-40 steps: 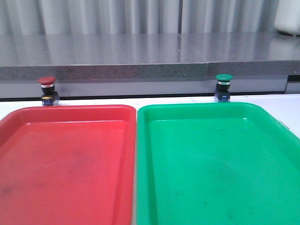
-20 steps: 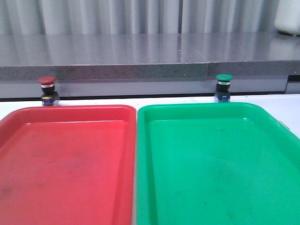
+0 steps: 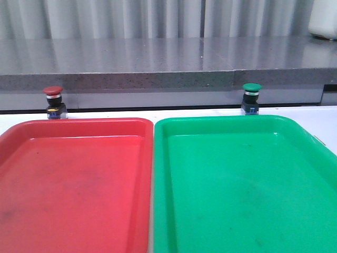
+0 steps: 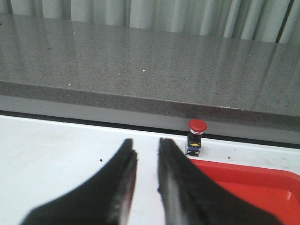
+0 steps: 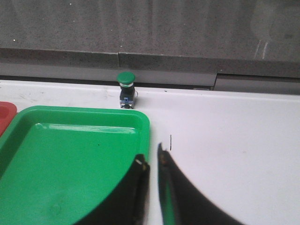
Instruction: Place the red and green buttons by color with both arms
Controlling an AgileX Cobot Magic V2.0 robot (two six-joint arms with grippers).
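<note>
While both buttons stand untouched beyond their trays: red button, green button; left gripper, right gripper nearly closed, empty. Risk: toppling upright switches with narrow jaws.

From my front view both trays, red tray and green tray, are cropped at the bottom edge; neither end effector shows there.
</note>
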